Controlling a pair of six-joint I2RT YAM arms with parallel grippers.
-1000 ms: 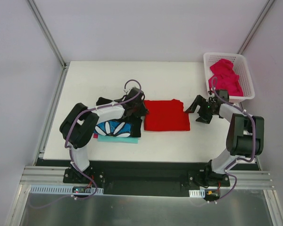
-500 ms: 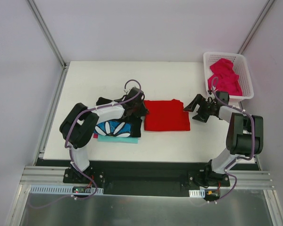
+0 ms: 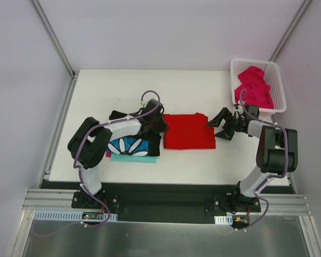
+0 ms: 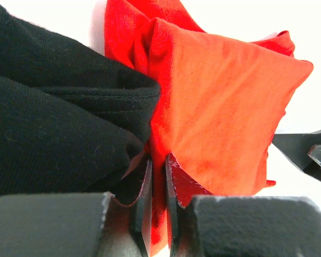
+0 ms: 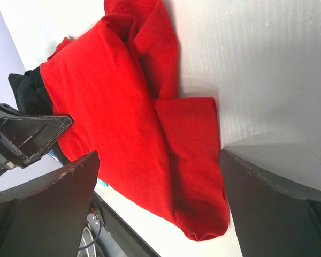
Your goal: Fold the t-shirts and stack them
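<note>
Wide-spread right fingers (image 5: pixel 53 209) had neared the folded bright red cloth t-shirt's (image 3: pixel 188 132) right edge. Left fingers (image 4: pixel 143 203) stayed pinched on its left edge, likely readying a two-handed lift.

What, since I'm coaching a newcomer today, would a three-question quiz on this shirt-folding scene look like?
1. True or false: the left tool is shut on the red shirt.
2. Where is the pink shirt? A in the basket; B on the floor; C on a shelf.
3. Fill in: the right tool has its jaws ___ at the red shirt's right edge.
Key: 1 true; 2 A; 3 open.
</note>
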